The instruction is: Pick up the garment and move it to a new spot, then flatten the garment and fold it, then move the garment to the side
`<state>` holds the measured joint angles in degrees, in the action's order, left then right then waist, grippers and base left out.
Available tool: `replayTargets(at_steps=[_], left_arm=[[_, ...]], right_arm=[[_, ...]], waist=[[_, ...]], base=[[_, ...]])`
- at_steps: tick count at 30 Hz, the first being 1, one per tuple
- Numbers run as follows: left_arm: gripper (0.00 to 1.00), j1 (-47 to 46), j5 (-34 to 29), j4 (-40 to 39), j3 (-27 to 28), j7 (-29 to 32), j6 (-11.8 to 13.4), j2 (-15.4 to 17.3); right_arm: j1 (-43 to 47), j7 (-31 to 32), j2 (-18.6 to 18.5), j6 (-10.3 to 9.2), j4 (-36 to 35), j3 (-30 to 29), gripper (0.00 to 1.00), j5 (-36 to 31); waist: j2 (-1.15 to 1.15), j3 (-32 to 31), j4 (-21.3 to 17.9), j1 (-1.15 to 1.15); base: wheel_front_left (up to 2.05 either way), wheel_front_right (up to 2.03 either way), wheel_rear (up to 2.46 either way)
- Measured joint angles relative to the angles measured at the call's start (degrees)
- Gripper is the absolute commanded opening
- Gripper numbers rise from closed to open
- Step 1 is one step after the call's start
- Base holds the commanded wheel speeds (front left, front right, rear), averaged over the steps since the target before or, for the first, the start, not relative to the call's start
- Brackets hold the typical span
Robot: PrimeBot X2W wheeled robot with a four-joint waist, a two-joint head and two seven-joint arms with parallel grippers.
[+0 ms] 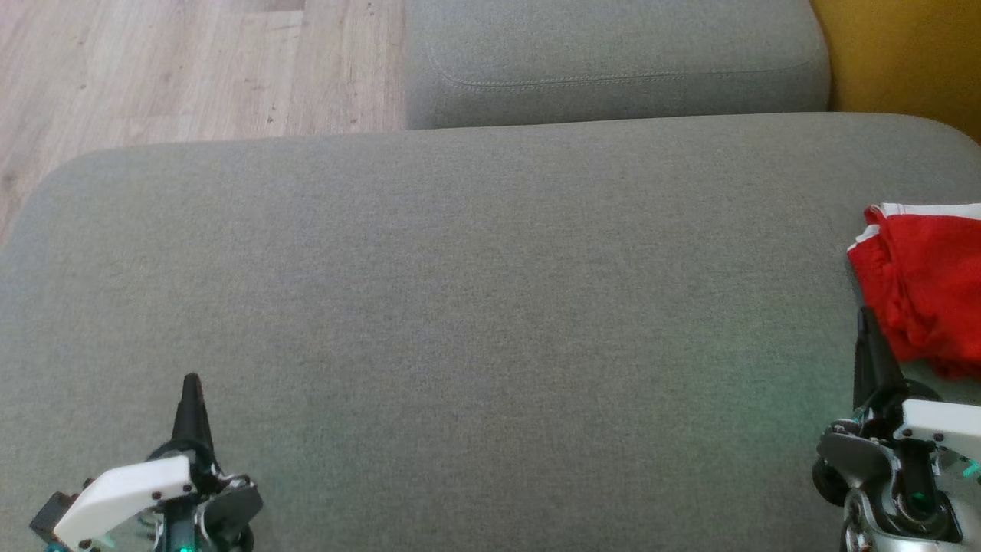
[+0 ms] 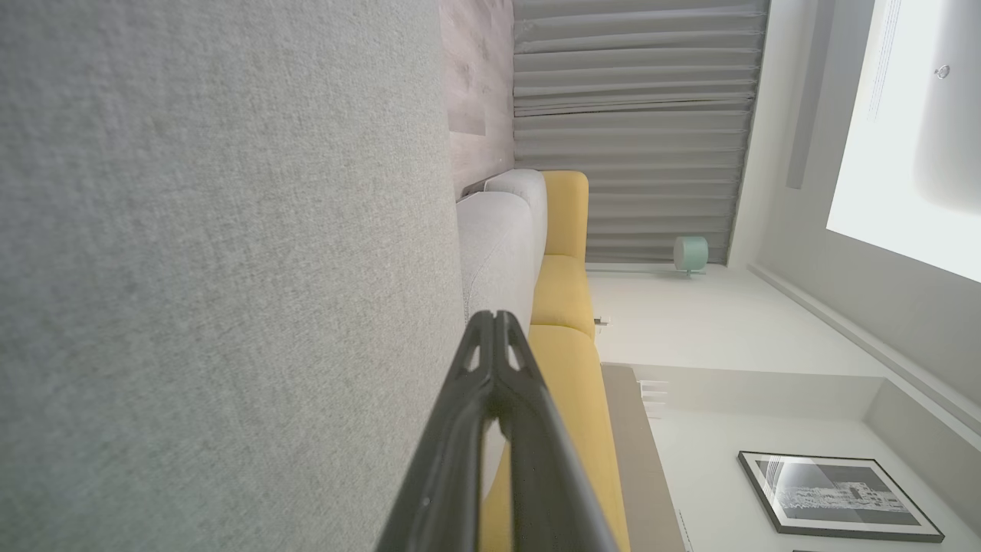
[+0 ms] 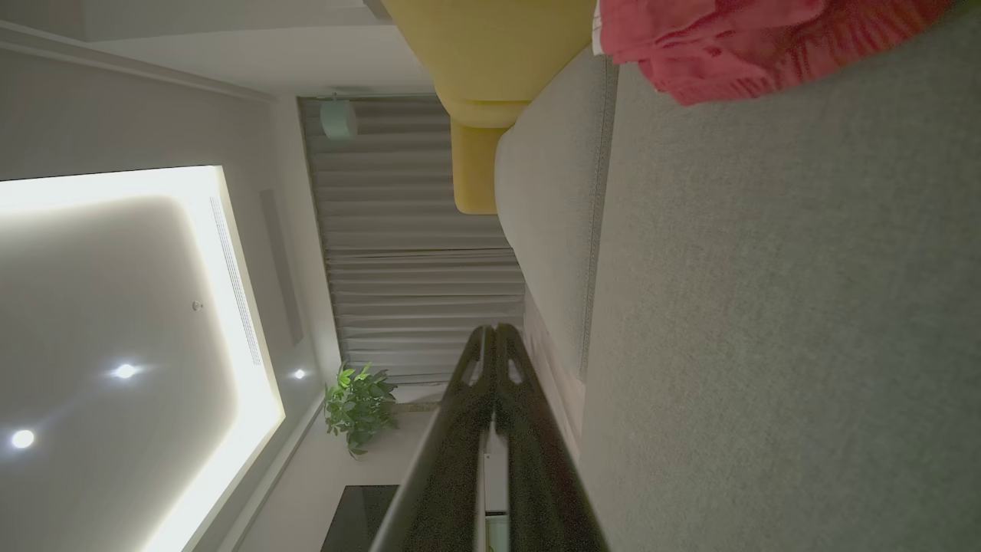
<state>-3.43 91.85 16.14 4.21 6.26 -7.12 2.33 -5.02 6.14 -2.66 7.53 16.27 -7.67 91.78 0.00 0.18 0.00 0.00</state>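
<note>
A red garment with white trim (image 1: 923, 287) lies bunched at the right edge of the grey sofa cushion (image 1: 490, 307); the right wrist view shows it as the red garment (image 3: 736, 46) at the top. My right gripper (image 1: 867, 322) is shut and empty, its tips just left of the garment's lower edge. Its tips meet in the right wrist view (image 3: 491, 331). My left gripper (image 1: 191, 383) is shut and empty over the cushion's lower left, far from the garment. In the left wrist view its tips (image 2: 493, 318) are pressed together.
A second grey cushion (image 1: 613, 61) lies beyond the big one. Wooden floor (image 1: 153, 69) shows at the upper left. A yellow sofa part (image 1: 904, 54) stands at the upper right. The wide middle of the grey cushion is bare.
</note>
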Motion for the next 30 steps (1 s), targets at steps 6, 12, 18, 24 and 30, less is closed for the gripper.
replayTargets(at_steps=[6,12,18,24,30], left_arm=[[0.0,0.0,0.0,0.0,0.0,0.0,0.0,0.0],[0.0,0.0,0.0,0.0,0.0,0.0,0.0,0.0],[0.0,0.0,0.0,0.0,0.0,0.0,0.0,0.0],[0.0,0.0,0.0,0.0,0.0,0.0,0.0,0.0],[0.0,0.0,0.0,0.0,0.0,0.0,0.0,0.0]], right_arm=[[0.0,0.0,0.0,0.0,0.0,0.0,0.0,0.0],[0.0,0.0,0.0,0.0,0.0,0.0,0.0,0.0],[0.0,0.0,0.0,0.0,0.0,0.0,0.0,0.0],[0.0,0.0,0.0,0.0,0.0,0.0,0.0,0.0],[0.0,0.0,0.0,0.0,0.0,0.0,0.0,0.0]], waist=[[0.0,0.0,0.0,0.0],[0.0,0.0,0.0,0.0],[0.0,0.0,0.0,0.0],[0.0,0.0,0.0,0.0],[0.0,0.0,0.0,0.0]], base=[[0.0,0.0,0.0],[0.0,0.0,0.0],[0.0,0.0,0.0],[0.0,0.0,0.0],[0.0,0.0,0.0]])
